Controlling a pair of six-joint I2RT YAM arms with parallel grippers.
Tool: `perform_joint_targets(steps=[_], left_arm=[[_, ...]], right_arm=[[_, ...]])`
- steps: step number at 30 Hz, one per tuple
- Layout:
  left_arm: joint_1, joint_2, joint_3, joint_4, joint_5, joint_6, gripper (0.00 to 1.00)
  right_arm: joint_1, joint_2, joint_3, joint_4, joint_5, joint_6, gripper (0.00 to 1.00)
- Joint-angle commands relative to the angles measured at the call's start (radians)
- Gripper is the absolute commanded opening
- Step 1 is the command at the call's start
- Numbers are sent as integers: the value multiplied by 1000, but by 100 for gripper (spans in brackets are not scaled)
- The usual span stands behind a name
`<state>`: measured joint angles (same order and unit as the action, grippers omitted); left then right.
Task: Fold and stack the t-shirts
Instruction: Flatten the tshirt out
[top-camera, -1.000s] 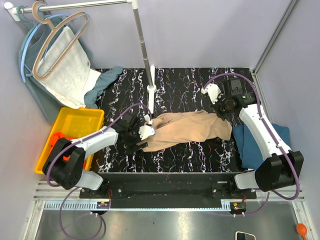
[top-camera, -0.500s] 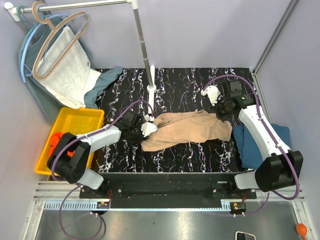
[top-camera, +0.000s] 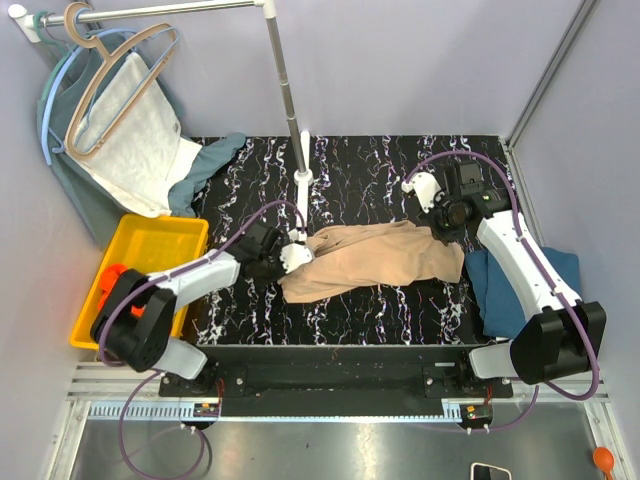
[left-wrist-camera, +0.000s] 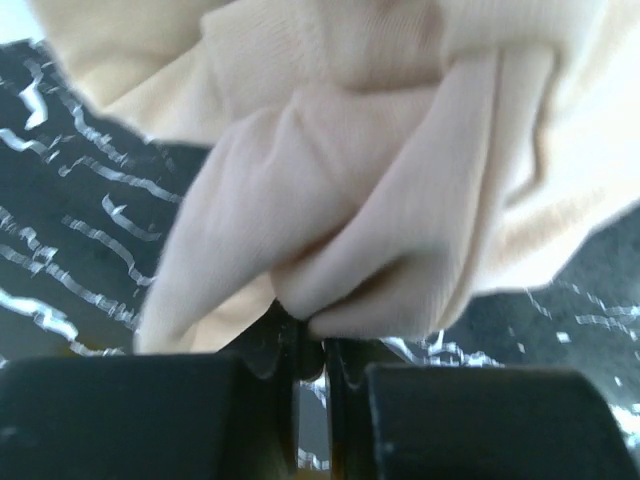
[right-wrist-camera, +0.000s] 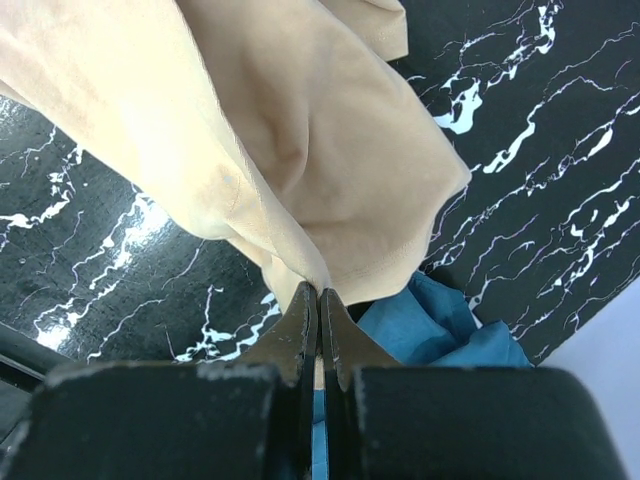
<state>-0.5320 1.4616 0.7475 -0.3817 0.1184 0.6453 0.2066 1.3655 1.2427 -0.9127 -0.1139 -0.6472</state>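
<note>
Beige-tan t-shirt (top-camera: 375, 258) lies bunched across the middle of your black, white-veined desk (top-camera: 380, 165), stretched between the two arms. Your left tool (top-camera: 292, 256) sits at its left end; in the left wrist view the fingers (left-wrist-camera: 265, 350) stand nearly together with a fold of the beige cloth pinched at their tips. Your right tool (top-camera: 445, 225) is at the far right corner of the shirt, jaws pressed closed on its edge, which the right wrist view shows running right into the fingertips (right-wrist-camera: 300, 325). Just beside that corner, the dark teal-blue t-shirt (top-camera: 500, 290) lies folded on the right edge of the desk, partly under the right arm. The bright orange-red t-shirt (top-camera: 112, 275) shows only as a patch in the yellow bin (top-camera: 160, 240) off the left edge, mostly hidden by the left arm. A steel rack pole (top-camera: 285, 90) rises from a white foot (top-camera: 303, 182) on the desk, just behind your left tool. From its rail hang hangers (top-camera: 110, 80), a white towel-like cloth (top-camera: 140, 140) and a dull grey-green garment (top-camera: 65, 190), one end trailing onto the desk's far left corner.
</note>
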Motion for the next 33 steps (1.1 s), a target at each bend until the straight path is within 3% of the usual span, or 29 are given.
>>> perform_joint_targets(steps=[1, 7, 11, 21, 29, 31, 33], left_arm=[[-3, -138, 47, -68, -31, -32, 0], [-3, -345, 140, -112, -68, -99, 0], [-2, -412, 232, -121, -172, -52, 0], [23, -342, 604, -197, -390, 31, 3], [148, -296, 748, -212, -336, 94, 14], [165, -293, 798, -210, -323, 82, 13], [175, -293, 844, -198, -292, 59, 3]], right_arm=[[-6, -42, 3, 24, -21, 27, 0], [-4, -54, 67, 35, 11, 119, 0], [-4, -14, 176, 29, 108, 126, 0], [-7, 87, 527, 21, 486, -75, 0], [-22, 156, 773, 80, 571, -173, 0], [-23, 176, 851, 78, 566, -183, 0], [-22, 190, 924, 72, 553, -184, 0]])
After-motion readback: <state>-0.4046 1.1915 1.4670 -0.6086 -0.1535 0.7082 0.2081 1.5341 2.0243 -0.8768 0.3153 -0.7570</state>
